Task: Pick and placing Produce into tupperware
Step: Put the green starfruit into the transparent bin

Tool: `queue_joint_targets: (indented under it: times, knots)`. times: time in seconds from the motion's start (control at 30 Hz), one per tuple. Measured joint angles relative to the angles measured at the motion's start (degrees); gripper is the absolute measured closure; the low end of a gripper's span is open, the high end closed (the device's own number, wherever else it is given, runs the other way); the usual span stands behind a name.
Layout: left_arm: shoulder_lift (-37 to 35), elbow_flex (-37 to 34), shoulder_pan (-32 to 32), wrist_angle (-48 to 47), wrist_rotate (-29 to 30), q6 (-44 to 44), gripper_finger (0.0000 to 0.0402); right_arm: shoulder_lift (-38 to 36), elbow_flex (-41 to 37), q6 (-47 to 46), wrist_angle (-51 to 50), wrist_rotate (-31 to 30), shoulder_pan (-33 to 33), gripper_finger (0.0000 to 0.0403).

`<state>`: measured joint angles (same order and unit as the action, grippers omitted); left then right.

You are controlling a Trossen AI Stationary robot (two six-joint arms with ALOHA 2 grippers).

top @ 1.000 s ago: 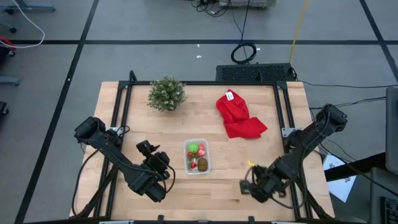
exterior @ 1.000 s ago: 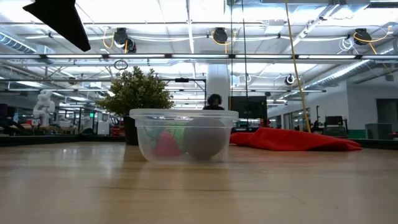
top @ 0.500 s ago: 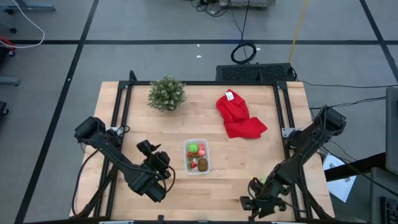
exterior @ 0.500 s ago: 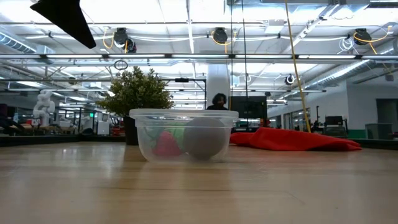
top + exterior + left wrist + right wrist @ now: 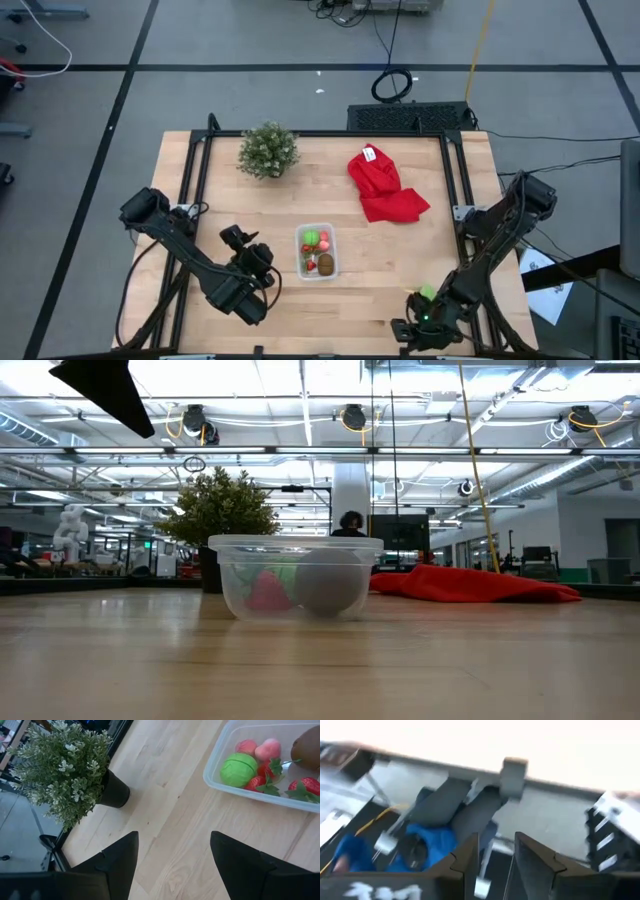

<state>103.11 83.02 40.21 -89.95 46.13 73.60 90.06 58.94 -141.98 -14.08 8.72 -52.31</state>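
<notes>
Nearest the front edge of the table (image 5: 370, 290), the right gripper (image 5: 412, 330) hangs low by the front right corner, pointing off the board; its wrist view shows only frame and floor clutter below. Its two fingers (image 5: 470, 857) stand a narrow gap apart with nothing visible between them, though the blurred view lets me say only that they look nearly together and empty. That pose reads to me as an arm moving clear of the work rather than reaching for anything.

Further in on the other side, the left gripper (image 5: 262, 262) hovers just beside the tupperware (image 5: 317, 268), fingers spread wide and holding nothing (a release pose, I would judge, or a wait). Through its own camera the fingers (image 5: 117, 862) frame bare wood, with the tub off to one side.

The tupperware sits near the middle of the table, upright, and the produce is inside it: a green piece (image 5: 238, 769), two pink ones (image 5: 257, 748), red strawberries (image 5: 262, 777) and a brown oval (image 5: 307, 751) at one end. I see no produce loose on the wood, so the task looks essentially finished.

Beyond, toward the back, stand the bushy plant (image 5: 268, 150) and the red cloth (image 5: 383, 187), well apart from the tub.
</notes>
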Motion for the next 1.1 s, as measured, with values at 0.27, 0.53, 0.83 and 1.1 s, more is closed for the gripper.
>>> queue_joint_targets:
  times: [0.27, 0.53, 0.83, 1.1]
  knots:
    - [0.00, 0.00, 0.00, -0.03, 0.38, -0.17, 0.0149, 0.74, 0.46, -0.32, -0.67, 0.22, -1.11, 0.0300]
    - [0.00, 0.00, 0.00, -0.02, 1.09, 0.04, 0.0149, 0.74, 1.31, -0.78, -0.77, -0.01, -0.93, 0.0287]
    - [0.00, 0.00, 0.00, 0.00, 1.07, 0.11, 0.0149, 0.74, 1.31, -0.95, 1.94, -0.03, -0.90, 0.0239]
    - [0.00, 0.00, 0.00, 0.00, 1.05, 0.22, 0.0149, 0.74, 1.31, -0.95, 2.74, -0.05, -0.90, 0.0189]
